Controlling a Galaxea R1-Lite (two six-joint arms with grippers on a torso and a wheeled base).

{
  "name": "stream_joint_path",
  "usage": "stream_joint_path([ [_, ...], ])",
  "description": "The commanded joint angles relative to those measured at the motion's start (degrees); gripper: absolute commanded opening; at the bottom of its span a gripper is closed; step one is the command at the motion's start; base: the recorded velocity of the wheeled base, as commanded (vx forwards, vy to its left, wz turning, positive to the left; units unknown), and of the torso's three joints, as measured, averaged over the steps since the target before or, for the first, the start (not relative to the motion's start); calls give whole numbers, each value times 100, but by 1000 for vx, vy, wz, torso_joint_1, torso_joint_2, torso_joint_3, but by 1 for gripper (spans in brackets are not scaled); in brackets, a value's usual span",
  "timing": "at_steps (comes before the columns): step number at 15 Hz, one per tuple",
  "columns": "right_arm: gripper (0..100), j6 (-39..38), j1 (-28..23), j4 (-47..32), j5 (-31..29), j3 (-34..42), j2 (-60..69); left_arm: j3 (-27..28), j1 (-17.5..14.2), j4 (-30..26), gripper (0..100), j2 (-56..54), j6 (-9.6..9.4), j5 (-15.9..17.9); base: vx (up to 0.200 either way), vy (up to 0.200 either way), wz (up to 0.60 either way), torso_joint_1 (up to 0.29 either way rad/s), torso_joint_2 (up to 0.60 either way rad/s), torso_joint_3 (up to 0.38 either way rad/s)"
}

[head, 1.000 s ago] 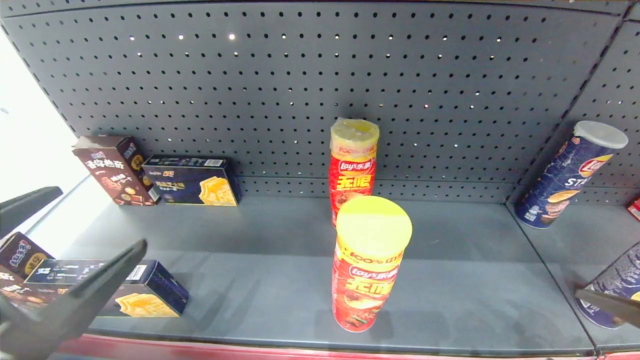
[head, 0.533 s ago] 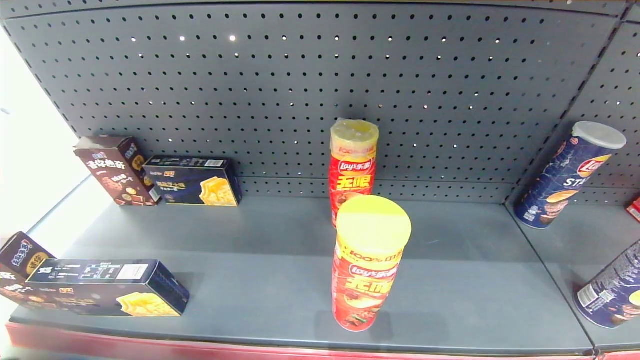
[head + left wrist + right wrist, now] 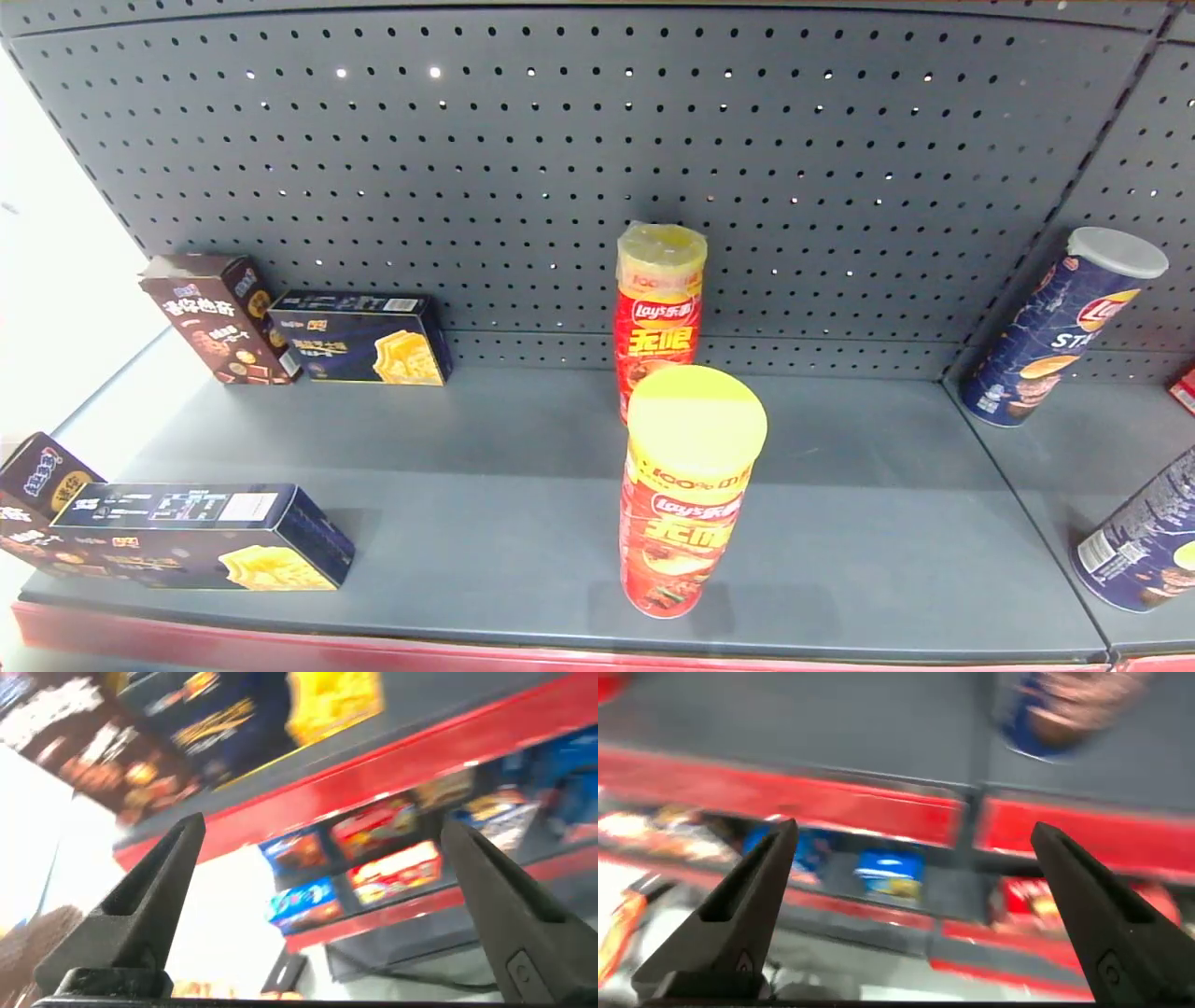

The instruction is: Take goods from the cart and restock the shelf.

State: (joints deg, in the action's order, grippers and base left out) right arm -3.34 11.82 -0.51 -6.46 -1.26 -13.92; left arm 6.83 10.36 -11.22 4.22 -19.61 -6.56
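A tall red cardboard chip can with a yellow plastic lid (image 3: 689,495) stands upright near the front of the grey metal shelf (image 3: 868,532), and everything else is placed from it. Directly behind it, against the perforated grey back panel (image 3: 523,168), stands a second red can with a film-covered yellow top (image 3: 658,313). Far to its left at the back, a navy cracker box (image 3: 359,338) lies beside a leaning brown biscuit box (image 3: 217,317). At the front left corner lie another navy cracker box (image 3: 201,537) and another brown box (image 3: 37,476), touching. To the can's right stand two dark blue cans, one at the back (image 3: 1064,327) and one at the front (image 3: 1139,541). The left claw (image 3: 322,826) is spread wide and empty, facing the shelf's red front lip (image 3: 392,761) (blurred packages sit on a lower shelf (image 3: 392,859)). The right claw (image 3: 913,829) also gapes wide, holding nothing.
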Motion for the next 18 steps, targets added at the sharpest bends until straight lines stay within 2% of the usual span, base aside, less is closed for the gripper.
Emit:
stream_joint_path([
  [1, 100, -61, -884, 42, 66, 73, 838, -23, -236, 23, 100, 123, -16, -38, 0, 0, 0, 0, 0, 0],
  [2, 100, -35, -1147, 95, 48, 108, 1155, -41, -236, 120, 100, 123, -51, -144, 0, 0, 0, 0, 0, 0],
  [4, 100, -18, -1174, 78, 48, 117, 1375, -50, -412, 164, 100, 149, -34, -249, 0, 0, 0, 0, 0, 0],
  [6, 100, 255, -1174, 78, 356, 117, 1375, -41, -1168, 164, 100, 158, -25, -205, 0, 0, 0, 0, 0, 0],
  [7, 100, 272, -1182, 78, 391, 117, 1375, -41, -1502, 164, 100, 141, 72, -205, 0, 0, 0, 0, 0, 0],
  [9, 100, 299, -1182, 69, 400, 117, 1375, -76, -1467, 181, 100, 123, 371, -179, 0, 0, 0, 0, 0, 0],
  [11, 100, 308, -1182, 69, 400, 117, 1375, -322, -1449, 594, 100, 132, 582, 427, 0, 0, 0, 0, 0, 0],
  [12, 100, 308, -1182, 69, 400, 117, 1375, -454, -1449, 902, 100, 132, 845, 1034, 0, 0, 0, 0, 0, 0],
  [13, 100, 299, -1182, 69, 400, 117, 1375, -472, -1449, 946, 100, 132, 1118, 1719, 0, 0, 0, 0, 0, 0],
  [15, 100, 299, -1182, 69, 400, 117, 1375, -498, -1458, 1007, 100, 132, 1478, 1675, 0, 0, 0, 0, 0, 0],
  [16, 100, 299, -1182, 69, 400, 117, 1375, -498, -1458, 998, 100, 132, 1707, 1438, 0, 0, 0, 0, 0, 0],
  [17, 100, 299, -1182, 69, 391, 117, 1375, -586, -1467, 990, 100, 123, 1874, 550, 0, 0, 0, 0, 0, 0],
  [18, 100, 308, -1182, 60, 391, 117, 1375, -648, -1467, 1016, 100, 123, 1838, 331, 0, 0, 0, 0, 0, 0],
])
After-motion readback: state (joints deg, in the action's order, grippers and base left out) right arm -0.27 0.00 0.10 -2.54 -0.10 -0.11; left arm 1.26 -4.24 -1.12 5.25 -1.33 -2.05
